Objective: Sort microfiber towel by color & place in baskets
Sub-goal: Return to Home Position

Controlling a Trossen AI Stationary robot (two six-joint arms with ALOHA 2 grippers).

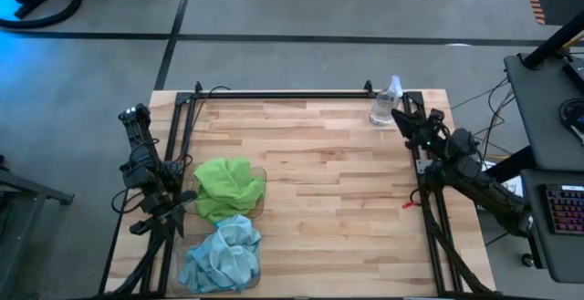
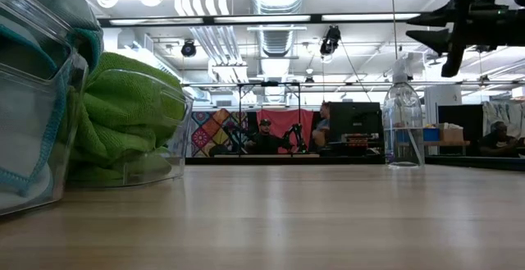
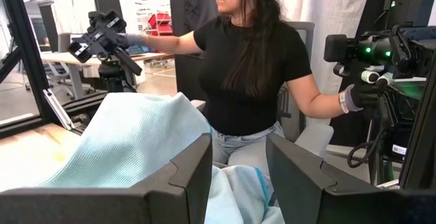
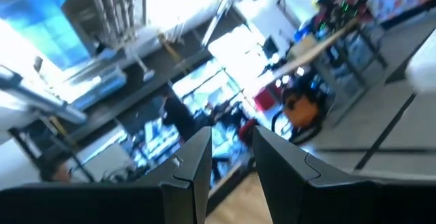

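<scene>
Lime green microfiber towels (image 1: pixel 228 189) are heaped in one clear basket (image 1: pixel 263 180) at the table's left. Pale blue towels (image 1: pixel 221 256) fill a second basket (image 1: pixel 179 277) nearer the front edge. The low view shows the green heap (image 2: pixel 123 114) and the blue-filled basket (image 2: pixel 33 122) close up. My left gripper (image 1: pixel 173 212) waits at the left edge beside the baskets, open and empty (image 3: pixel 238 149), with a blue towel (image 3: pixel 129 142) beyond it. My right gripper (image 1: pixel 409 110) is raised at the far right near the spray bottle, open and empty (image 4: pixel 231 139).
A clear spray bottle (image 1: pixel 387 102) stands upright at the far right corner (image 2: pixel 404 122). Black frame rails run along the left, far and right table edges. A person (image 3: pixel 252 67) sits beyond the table's near edge. Bare wood lies across the middle (image 1: pixel 338 191).
</scene>
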